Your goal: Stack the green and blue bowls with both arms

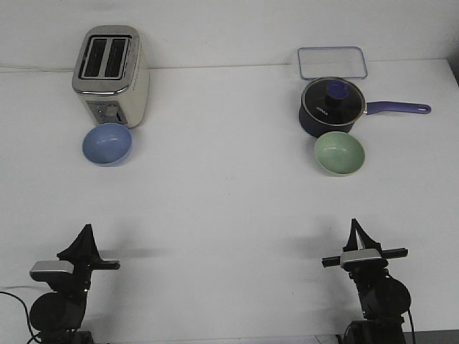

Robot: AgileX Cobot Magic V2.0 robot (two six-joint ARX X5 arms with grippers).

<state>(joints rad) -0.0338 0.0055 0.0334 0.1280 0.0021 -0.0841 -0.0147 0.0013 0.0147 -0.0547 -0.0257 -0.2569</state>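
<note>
Bowls sit far apart, blue bowl [107, 143] left by the toaster [111, 74], green bowl [339, 153] right touching the saucepan [331, 107]; both end effectors (left [84, 240], right [356, 233]) are shut.

Bright, even light falls from overhead, washing the white table [229, 208] almost flat. Shadows are soft and short: faint grey smears trail toward 3 o'clock from the left arm [68, 276] and toward 9 o'clock from the right arm [369, 269]. The pan [331, 107] lid carries a small glare. Focus looks slightly soft throughout, perhaps from compression.
</note>
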